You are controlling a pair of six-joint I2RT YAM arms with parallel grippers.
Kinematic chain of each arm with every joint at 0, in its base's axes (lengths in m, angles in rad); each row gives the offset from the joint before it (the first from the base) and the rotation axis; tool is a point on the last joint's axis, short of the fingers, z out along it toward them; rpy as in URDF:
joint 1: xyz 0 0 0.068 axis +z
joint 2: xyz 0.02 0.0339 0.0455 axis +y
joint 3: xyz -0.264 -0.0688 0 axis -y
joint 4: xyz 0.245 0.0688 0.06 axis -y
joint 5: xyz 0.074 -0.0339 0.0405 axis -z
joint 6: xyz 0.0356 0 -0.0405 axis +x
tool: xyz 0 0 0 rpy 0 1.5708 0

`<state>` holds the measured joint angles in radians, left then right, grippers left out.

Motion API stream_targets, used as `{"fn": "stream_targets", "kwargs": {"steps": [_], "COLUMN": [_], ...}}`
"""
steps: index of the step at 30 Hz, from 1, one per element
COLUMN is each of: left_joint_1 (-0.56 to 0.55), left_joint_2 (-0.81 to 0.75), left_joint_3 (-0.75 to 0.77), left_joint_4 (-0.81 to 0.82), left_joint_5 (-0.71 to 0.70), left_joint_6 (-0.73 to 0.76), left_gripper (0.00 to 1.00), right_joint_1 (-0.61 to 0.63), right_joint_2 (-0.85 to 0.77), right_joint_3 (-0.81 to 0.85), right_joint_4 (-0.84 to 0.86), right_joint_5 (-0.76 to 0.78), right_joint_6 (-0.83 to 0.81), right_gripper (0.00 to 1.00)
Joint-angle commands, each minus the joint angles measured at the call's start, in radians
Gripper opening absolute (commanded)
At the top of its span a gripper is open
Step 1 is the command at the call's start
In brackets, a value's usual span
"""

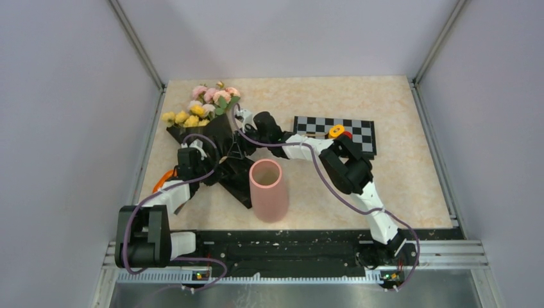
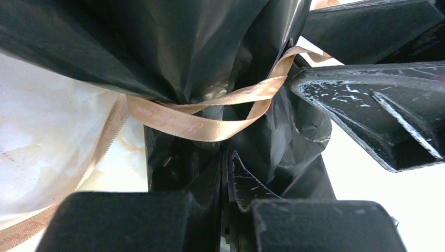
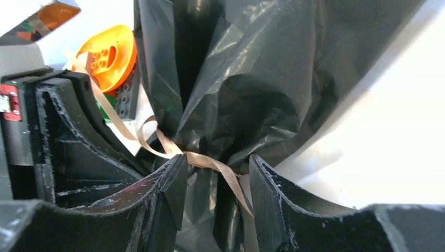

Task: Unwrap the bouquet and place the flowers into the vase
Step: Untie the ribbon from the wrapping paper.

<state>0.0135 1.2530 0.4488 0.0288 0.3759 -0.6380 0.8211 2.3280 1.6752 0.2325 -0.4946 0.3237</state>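
The bouquet [image 1: 215,138] lies at the back left of the table, its black crinkled wrapping [image 2: 199,47] tied with tan ribbon [image 2: 210,123]. The flowers [image 1: 205,106], pink, peach and yellow, stick out of its far end. My left gripper [image 2: 228,173] is shut on a fold of the black paper just below the ribbon tie. My right gripper [image 3: 218,173] is open and straddles the tied neck, with ribbon [image 3: 210,163] and paper between its fingers. Both right fingers show in the left wrist view. The pink vase [image 1: 268,189] stands upright in front of the wrap's lower end.
A checkered board [image 1: 359,138] lies at the back right with an orange block [image 1: 336,131] and a red one [image 1: 347,135] on it. An orange and dark block piece [image 3: 107,58] sits to the left of the wrapping. Walls close in the left, right and back sides.
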Motion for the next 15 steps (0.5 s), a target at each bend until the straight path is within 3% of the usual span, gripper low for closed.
{"fn": "stream_targets", "kwargs": {"steps": [1, 15], "left_joint_1": [0.005, 0.005], "left_joint_2": [0.011, 0.013], "left_joint_3": [0.024, 0.030], "left_joint_4": [-0.017, -0.025], "left_joint_5": [-0.019, -0.022], "left_joint_6": [-0.002, -0.002], "left_gripper": [0.04, 0.03], "right_joint_1": [0.032, 0.038], "right_joint_2": [0.004, 0.034], "right_joint_3": [0.104, 0.138], "right_joint_4": [-0.019, -0.037], "right_joint_5": [-0.057, -0.091], "right_joint_6": [-0.017, -0.012], "right_gripper": [0.47, 0.42]}}
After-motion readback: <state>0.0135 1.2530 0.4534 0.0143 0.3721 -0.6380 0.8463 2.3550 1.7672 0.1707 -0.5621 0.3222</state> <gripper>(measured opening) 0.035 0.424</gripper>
